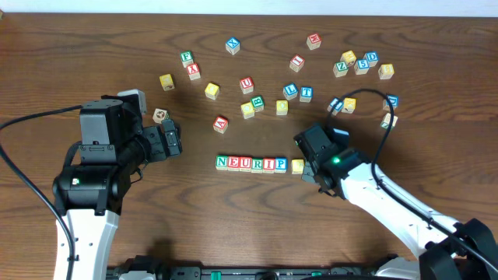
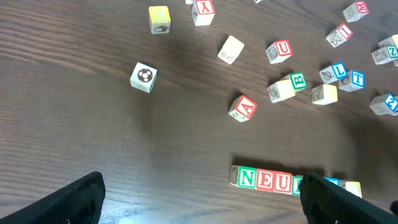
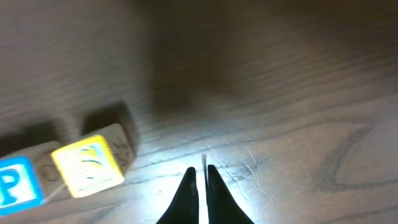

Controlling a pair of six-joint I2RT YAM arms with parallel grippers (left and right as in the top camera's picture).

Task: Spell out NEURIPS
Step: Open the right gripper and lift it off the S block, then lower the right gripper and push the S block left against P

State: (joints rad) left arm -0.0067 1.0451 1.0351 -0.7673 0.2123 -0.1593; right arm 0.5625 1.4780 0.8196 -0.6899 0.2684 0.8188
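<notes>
Overhead, lower centre: NEURIP row [image 1: 250, 163], with a yellow cube [image 3: 87, 165], likely S, just past its right end. My right gripper [image 3: 199, 171] beside it is pinched shut, empty; left gripper [image 1: 173, 140] gapes, empty. Next, I judge: nudge that cube flush.

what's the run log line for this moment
row: NEURIP | yellow cube: beside P | right hand: shut, empty | left hand: open

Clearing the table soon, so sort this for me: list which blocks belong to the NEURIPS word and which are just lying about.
Job:
row of blocks reading N E U R I P
yellow block beside the P

Lying about:
red A block
blue L block
blue T block
green B block
spare U block
ball-picture block
</notes>
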